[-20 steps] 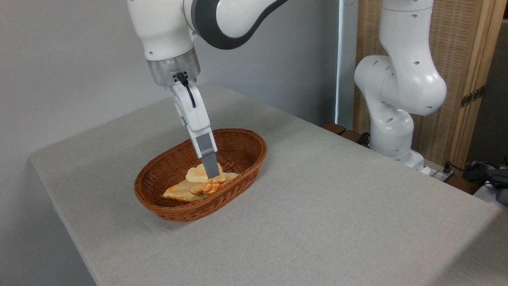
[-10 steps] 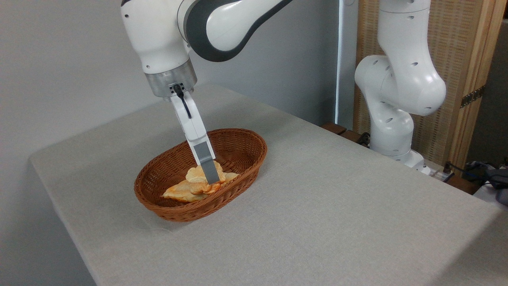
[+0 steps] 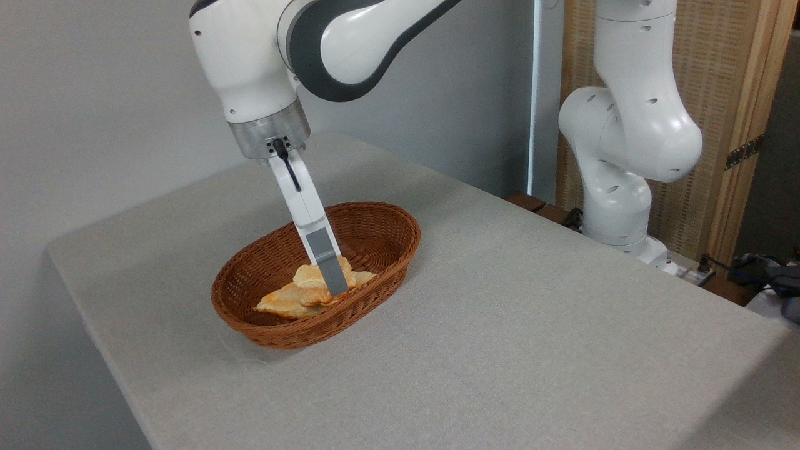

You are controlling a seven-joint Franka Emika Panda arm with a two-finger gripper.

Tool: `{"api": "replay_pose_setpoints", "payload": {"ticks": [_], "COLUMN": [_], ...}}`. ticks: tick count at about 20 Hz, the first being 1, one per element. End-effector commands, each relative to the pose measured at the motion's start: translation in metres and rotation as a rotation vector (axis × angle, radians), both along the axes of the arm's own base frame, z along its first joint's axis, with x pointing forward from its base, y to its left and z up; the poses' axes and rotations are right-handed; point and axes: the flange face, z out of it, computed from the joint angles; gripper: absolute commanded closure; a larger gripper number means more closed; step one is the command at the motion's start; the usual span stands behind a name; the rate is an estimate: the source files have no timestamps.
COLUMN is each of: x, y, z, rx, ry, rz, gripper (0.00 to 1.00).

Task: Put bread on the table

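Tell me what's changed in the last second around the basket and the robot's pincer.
The pincer has sunk lower into the basket, its tip going almost straight down at the bread, and the wrist above has come down with it. I cannot tell whether it has gripped yet. The bread, the paler loaf under it, the basket and the table have not moved.

White arm [image 3: 625, 144], grey-padded tool [image 3: 334, 284]
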Motion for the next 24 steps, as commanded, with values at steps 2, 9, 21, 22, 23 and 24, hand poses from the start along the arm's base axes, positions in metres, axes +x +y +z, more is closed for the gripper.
{"api": "replay_pose_setpoints", "payload": {"ticks": [2, 9, 21, 22, 23, 24], "x": [0.000, 0.000, 0.003, 0.004, 0.004, 0.003], "y": [0.001, 0.002, 0.023, 0.032, 0.038, 0.043], "z": [-0.004, -0.003, 0.013, 0.018, 0.021, 0.026], "rx": [0.018, 0.015, 0.000, -0.003, -0.005, -0.016], "ry": [0.003, 0.002, -0.023, -0.032, -0.036, -0.042], "rz": [0.001, 0.004, 0.046, 0.062, 0.073, 0.087], "gripper": [0.24, 0.51, 0.49, 0.49, 0.49, 0.49]}}
